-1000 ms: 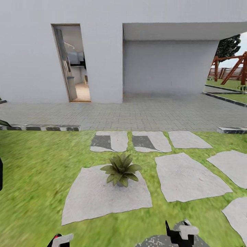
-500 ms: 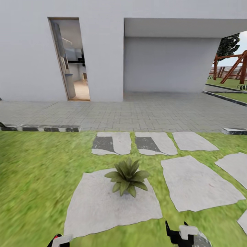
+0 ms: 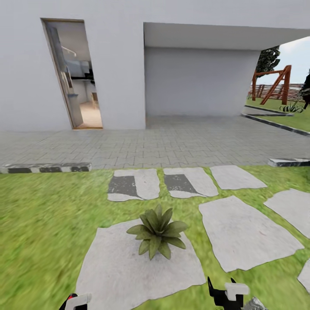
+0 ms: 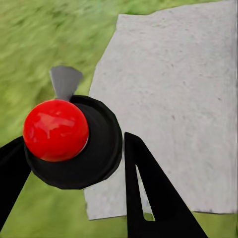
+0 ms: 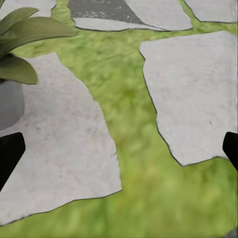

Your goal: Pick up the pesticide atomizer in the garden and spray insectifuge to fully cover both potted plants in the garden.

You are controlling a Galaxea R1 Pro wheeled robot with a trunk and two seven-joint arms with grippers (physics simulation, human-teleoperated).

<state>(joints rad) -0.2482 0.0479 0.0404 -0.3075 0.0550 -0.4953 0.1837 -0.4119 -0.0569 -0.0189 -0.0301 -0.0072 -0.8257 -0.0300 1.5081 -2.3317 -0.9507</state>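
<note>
Potted plant [image 3: 157, 230] sat on a stepping stone [image 3: 129, 269] at your 12 o'clock. Left fingers [image 4: 148, 198] clasped the red-capped atomizer [image 4: 69, 141]; right fingers [image 5: 10, 151] spread wide, empty.

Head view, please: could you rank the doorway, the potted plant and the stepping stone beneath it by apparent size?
1. Stepping stone, nearest the camera.
2. Doorway, far off, so its true size is likely greater.
3. Potted plant.

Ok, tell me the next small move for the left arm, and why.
Probably lift the left hand and aim the atomizer it holds at the potted plant. The plant sits on a stepping stone just ahead, while the wrist view shows the nozzle over grass and stone, not leaves.
</note>
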